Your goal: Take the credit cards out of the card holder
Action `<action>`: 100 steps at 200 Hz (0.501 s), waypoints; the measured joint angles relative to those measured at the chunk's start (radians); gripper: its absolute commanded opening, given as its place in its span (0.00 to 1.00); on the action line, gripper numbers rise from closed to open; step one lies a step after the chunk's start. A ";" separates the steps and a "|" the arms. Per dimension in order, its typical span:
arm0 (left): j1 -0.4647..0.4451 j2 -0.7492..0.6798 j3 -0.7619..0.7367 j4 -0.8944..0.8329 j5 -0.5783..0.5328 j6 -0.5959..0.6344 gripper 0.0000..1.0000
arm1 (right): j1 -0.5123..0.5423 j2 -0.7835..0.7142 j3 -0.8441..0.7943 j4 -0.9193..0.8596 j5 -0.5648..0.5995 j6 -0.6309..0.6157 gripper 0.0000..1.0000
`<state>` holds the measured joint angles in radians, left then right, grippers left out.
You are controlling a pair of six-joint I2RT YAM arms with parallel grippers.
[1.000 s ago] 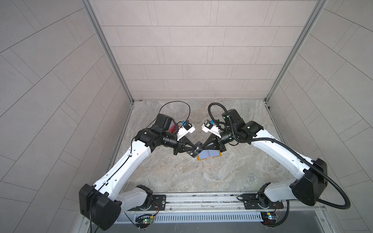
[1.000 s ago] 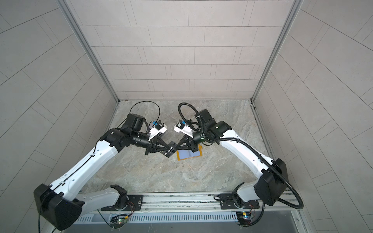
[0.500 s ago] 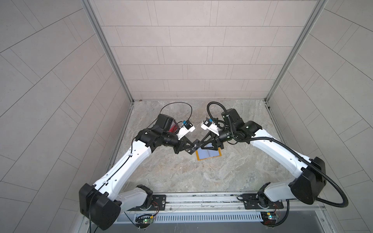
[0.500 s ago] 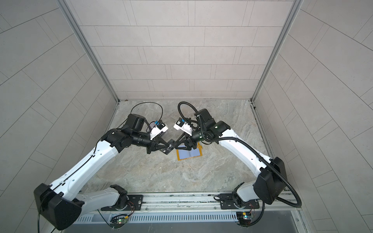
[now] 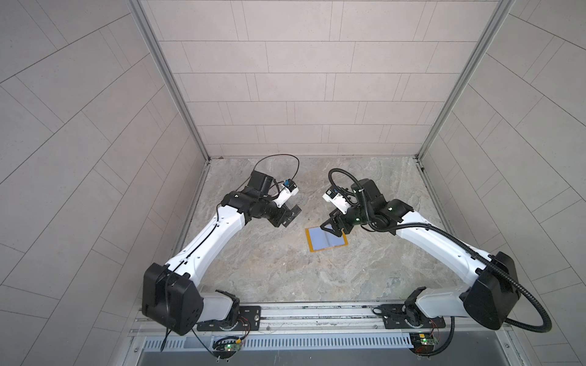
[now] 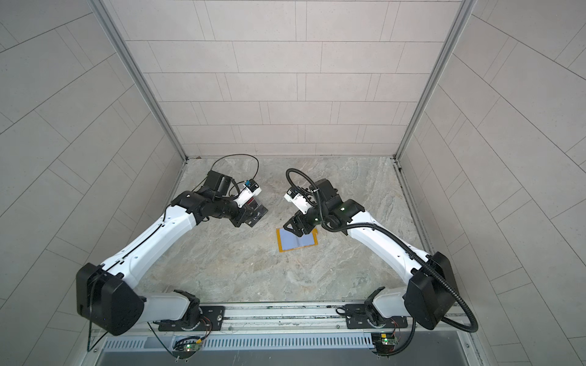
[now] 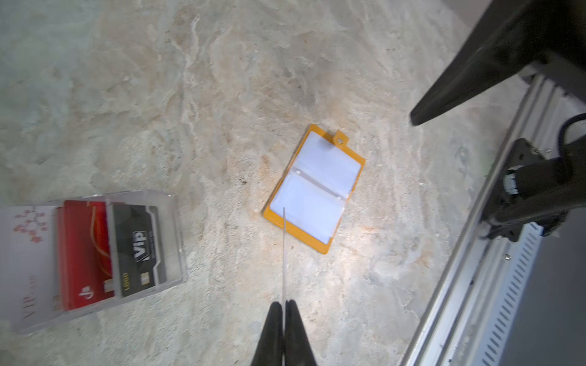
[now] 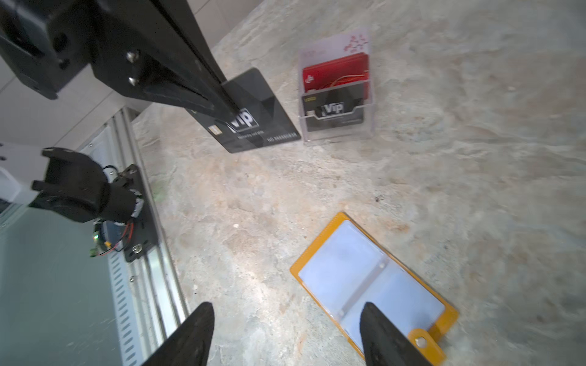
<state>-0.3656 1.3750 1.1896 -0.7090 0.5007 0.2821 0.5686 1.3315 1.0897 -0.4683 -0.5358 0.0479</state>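
pinching a black vip card [image 8: 253,126] in my left gripper [image 7: 283,306], ten o'clock of the card holder [image 5: 326,240]; it lies open, mustard-yellow rim, pale bluish sleeves [image 8: 342,263], snap tab [image 8: 421,340]; my right gripper [image 8: 285,313] hangs spread over its twelve o'clock edge.

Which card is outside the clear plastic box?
The black Vip card in the left gripper; whitish card, red card and second black card sit in the box.

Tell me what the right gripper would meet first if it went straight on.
Most likely the open card holder, near its edge, just ahead of the right gripper, though depth is unclear.
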 measured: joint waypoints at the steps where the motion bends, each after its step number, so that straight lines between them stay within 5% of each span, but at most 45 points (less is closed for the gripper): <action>1: 0.001 0.002 0.002 0.000 -0.002 0.000 0.00 | 0.000 -0.002 -0.002 0.001 0.008 0.002 0.77; 51: 0.034 0.142 0.067 0.002 -0.140 0.008 0.00 | -0.013 -0.043 -0.063 0.031 0.257 0.056 0.79; 100: 0.054 0.249 0.099 0.017 -0.196 0.023 0.00 | -0.020 -0.048 -0.092 0.039 0.353 0.076 0.79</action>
<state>-0.3115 1.6238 1.2884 -0.6918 0.3050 0.3046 0.5488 1.2839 0.9981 -0.4297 -0.1829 0.1234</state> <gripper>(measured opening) 0.052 0.795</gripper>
